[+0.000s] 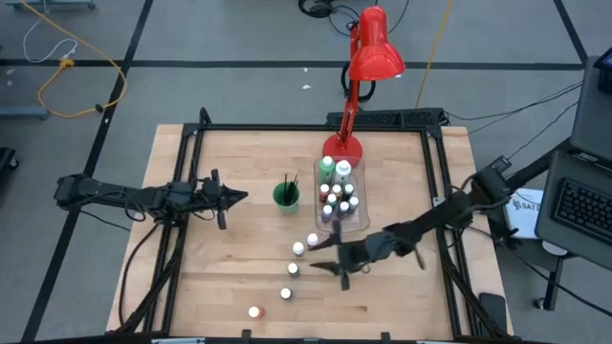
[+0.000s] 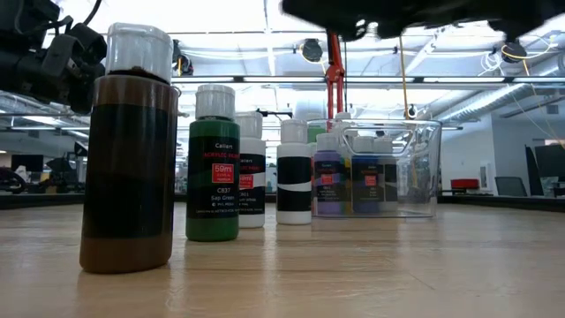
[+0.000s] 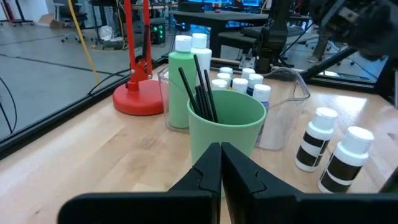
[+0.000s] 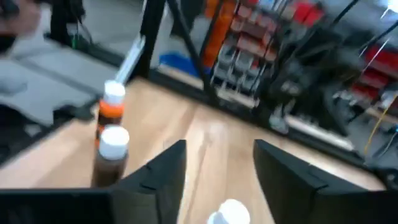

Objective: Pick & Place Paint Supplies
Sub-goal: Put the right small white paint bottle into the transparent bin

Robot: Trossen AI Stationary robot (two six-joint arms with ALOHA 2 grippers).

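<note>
Brown btl (image 2: 124,150): nearest the low cam, upright on the table, white cap. Looks full, so prob a bit heavy for its size. Smooth plastic wall, likely slick. Take it across the body, below the cap.
R gripper (image 4: 217,168): over the table's near-centre, beside the loose btls, fingers wide apart, nothing clamped. White cap (image 4: 227,213) shows low between the fingers. Can't tell if it touches.
L gripper (image 3: 221,168): fingers closed together, empty, waiting just short of the green cup (image 3: 227,124), level w/ its rim.
Clear bin (image 1: 361,218): by the red lamp base (image 1: 344,148), already holds approx nine btls, standing packed. Drop spot, little free room.
Large green btl (image 3: 182,87): upright in the bin's end nearest the lamp, tallest of the set. Prob heaviest, needs a wide grip at mid-body.
Green cup: left of the bin, near it but apart. Not to be moved.
Loose small btls (image 1: 294,269): five w/ white caps in a loose row from the bin's near corner toward the table's front edge, all upright, the two nearest the bin close together. Rigid, light, top-heavy-ish, so tip risk if nudged. Grip the body, not the cap (cap narrower, may slip).
Black/white label btls (image 3: 314,140): pair side by side, close. Fingers need a gap btwn them, so approach from the outer side.
Brushes (image 3: 199,87): thin dark handles leaning in the cup, exact count unclear. Stiff, v. light, would roll if laid flat. Pinch mid-handle.
</note>
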